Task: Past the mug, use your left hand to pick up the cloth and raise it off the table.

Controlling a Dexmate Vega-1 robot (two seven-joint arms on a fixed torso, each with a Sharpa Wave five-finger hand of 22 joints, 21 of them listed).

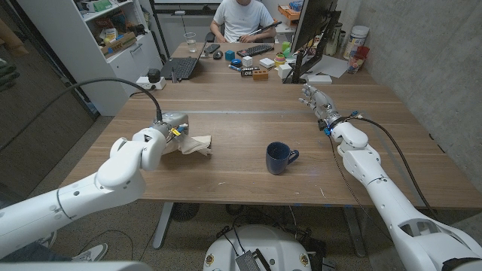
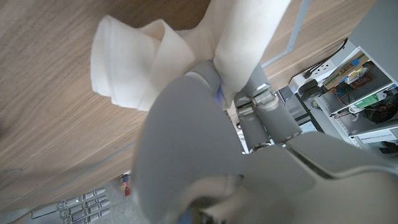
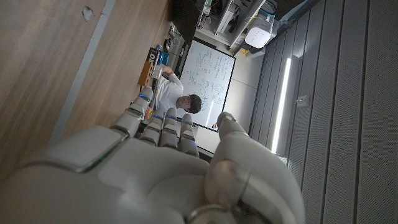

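Item 1, robot's left: left hand [image 1: 167, 129], over the left part of the wooden table [image 1: 248, 113]. Fingers closed on the cloth [image 1: 194, 145], a beige, crumpled piece. In the left wrist view the cloth [image 2: 143, 62] runs in folds between the fingers [image 2: 261, 102], so it reads as gripped. In the head view its free end trails out toward the mug; whether that end touches the wood or hangs just clear cannot be told.

Item 2, centre: mug [image 1: 279, 158], dark blue, upright, handle toward the robot's right, well apart from the cloth.

Item 3, robot's right: right hand [image 1: 318, 102], near the far right of the table, fingers extended and holding nothing (the right wrist view shows the right hand [image 3: 155, 168] with fingers straight, side by side).

Item 4, background: a person [image 1: 241, 19] seated at the far desk, among a keyboard and small boxes.

Risks, as judged: the hold appears to take only a bunched part of the cloth, so a fast lift could let loose folds slide out. A low lift would leave the trailing end dragging on the table. Any sideways swing toward the centre could sweep the dangling end toward the mug.
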